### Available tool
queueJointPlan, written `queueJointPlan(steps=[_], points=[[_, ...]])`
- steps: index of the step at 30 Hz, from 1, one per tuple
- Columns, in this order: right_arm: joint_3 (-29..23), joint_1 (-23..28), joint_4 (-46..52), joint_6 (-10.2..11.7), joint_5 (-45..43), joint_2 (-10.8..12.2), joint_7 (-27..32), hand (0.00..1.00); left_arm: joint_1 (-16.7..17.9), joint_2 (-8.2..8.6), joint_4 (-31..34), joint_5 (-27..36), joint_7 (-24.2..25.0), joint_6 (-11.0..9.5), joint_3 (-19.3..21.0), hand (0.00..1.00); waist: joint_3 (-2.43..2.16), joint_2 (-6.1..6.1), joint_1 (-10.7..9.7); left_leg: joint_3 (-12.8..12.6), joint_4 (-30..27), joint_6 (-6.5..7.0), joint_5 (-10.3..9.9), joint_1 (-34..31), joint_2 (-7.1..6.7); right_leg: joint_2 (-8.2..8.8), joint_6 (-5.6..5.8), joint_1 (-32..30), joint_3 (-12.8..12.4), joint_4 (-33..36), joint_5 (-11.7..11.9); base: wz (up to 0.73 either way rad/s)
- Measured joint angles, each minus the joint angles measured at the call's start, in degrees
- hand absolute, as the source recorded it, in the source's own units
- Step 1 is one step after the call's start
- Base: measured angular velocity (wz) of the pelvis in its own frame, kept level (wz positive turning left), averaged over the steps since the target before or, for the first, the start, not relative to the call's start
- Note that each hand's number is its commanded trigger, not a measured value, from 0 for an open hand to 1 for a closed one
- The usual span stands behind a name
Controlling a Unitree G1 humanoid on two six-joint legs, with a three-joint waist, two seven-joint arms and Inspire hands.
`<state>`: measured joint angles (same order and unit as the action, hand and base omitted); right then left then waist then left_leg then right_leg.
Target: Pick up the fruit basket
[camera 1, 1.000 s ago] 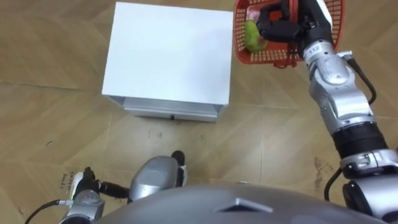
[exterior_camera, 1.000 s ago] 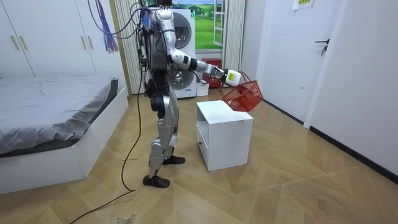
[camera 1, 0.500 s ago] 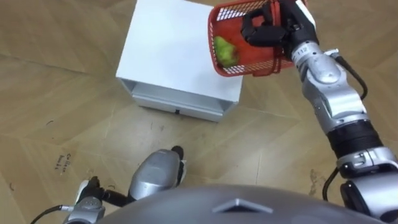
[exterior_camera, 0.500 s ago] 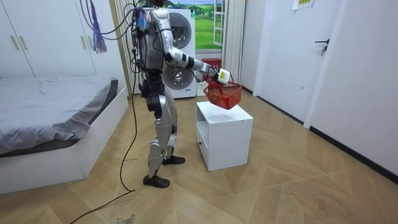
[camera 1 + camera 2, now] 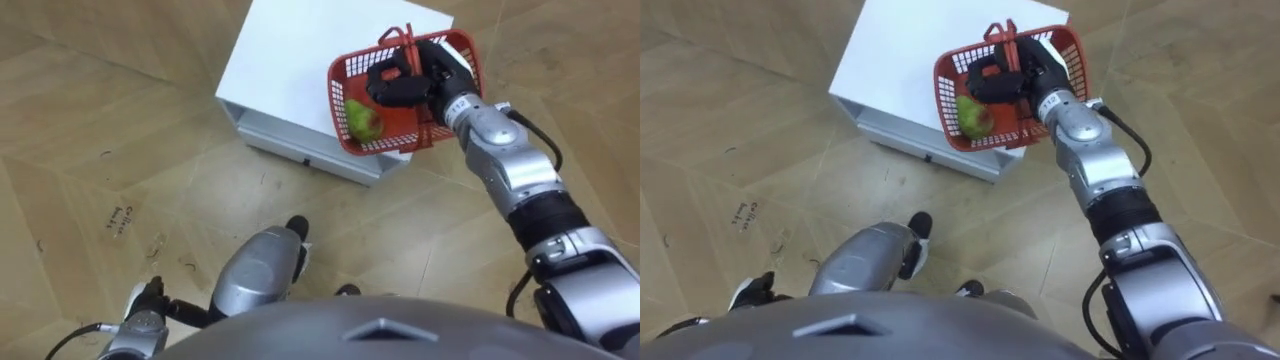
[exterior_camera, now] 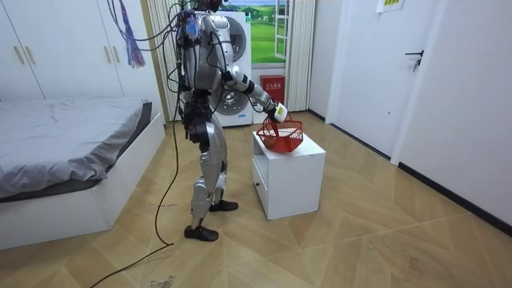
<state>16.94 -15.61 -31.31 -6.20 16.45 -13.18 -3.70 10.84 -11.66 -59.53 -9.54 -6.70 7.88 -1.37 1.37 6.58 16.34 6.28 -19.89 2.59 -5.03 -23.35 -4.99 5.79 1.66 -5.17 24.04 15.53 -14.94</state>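
basket (image 5: 395, 142): red, hanging over the cabinet's (image 5: 290, 70) near right corner, can't tell if it's touching
right hand (image 5: 408, 82): curling round the handles (image 5: 405, 40), arm reaching in from the right
fruit (image 5: 364, 120): green, lying in the basket's left end
cabinet: white, standing on the wood floor (image 5: 120, 120)
left hand (image 5: 140, 325): hanging low, bottom left

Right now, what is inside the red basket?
One green fruit lies in the red basket. The right hand has its fingers curled round the handles and covers part of the floor, so anything beneath it cannot be seen.
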Motion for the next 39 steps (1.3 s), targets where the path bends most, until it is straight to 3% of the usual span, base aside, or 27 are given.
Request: queueJointPlan(steps=[2, 3, 5, 13, 24, 39], points=[[-0.04, -0.33, -1.51, 0.03, 0.03, 0.34, -0.03, 1.0, 0.0, -0.28, -0.08, -0.12, 0.28, -0.02, -0.21, 0.0, 0.11, -0.04, -0.04, 0.04, -0.1, 0.11, -0.09, -0.28, -0.09, 0.12, 0.08, -0.4, -0.09, 0.5, -0.05, 0.02], [-0.14, -0.67, -2.69, 0.03, 0.04, 0.66, 0.06, 0.83, -0.01, -0.48, -0.1, -0.12, 0.78, -0.25, -0.24, 0.0, 0.11, -0.04, -0.11, 0.08, -0.63, 0.25, -0.25, -0.73, -0.2, 0.16, 0.21, -0.75, -0.12, 0.67, -0.13, 0.05], [-0.2, -1.41, -4.08, 0.03, 0.35, 0.71, 0.07, 0.0, -0.28, -0.58, -0.2, -0.12, 1.02, -0.59, -0.24, 0.0, 0.23, -0.17, -0.15, 0.2, -1.46, 0.44, -0.7, -1.73, -0.33, 0.24, 0.5, -1.48, -0.15, 1.37, -0.34, 0.04], [-0.26, -4.6, -8.99, 0.07, 2.37, 1.24, 1.24, 0.0, -1.16, -1.26, -0.3, -0.12, 1.18, -0.98, -0.94, 0.0, 0.47, 0.21, 0.06, 0.46, -4.36, 2.02, -2.19, -4.78, -1.19, 1.21, 1.09, -3.51, -0.12, 2.51, -0.51, 0.0], [-0.3, -5.22, -11.24, 0.42, 5.9, 1.03, 2.3, 0.0, -1.32, -2.48, -0.62, 0.41, 1.15, -2.07, -2.1, 0.0, 0.6, 0.5, 0.12, 0.07, -5.47, 3.92, -3.4, -5.15, -2.79, 3.32, 2.2, -4.77, -0.57, 5.6, -1.09, 0.01], [-0.21, -5.38, -12.56, 2.52, 6.99, 1.32, 2.44, 0.0, -1.37, -2.54, -0.78, 2.16, 1.01, -3.03, -2.45, 0.0, 0.78, 1.13, 0.32, -1.55, -5.71, 5.06, -4.44, -4.95, -2.88, 4.03, 2.82, -5.18, -2.04, 6.12, -0.73, -0.04]])
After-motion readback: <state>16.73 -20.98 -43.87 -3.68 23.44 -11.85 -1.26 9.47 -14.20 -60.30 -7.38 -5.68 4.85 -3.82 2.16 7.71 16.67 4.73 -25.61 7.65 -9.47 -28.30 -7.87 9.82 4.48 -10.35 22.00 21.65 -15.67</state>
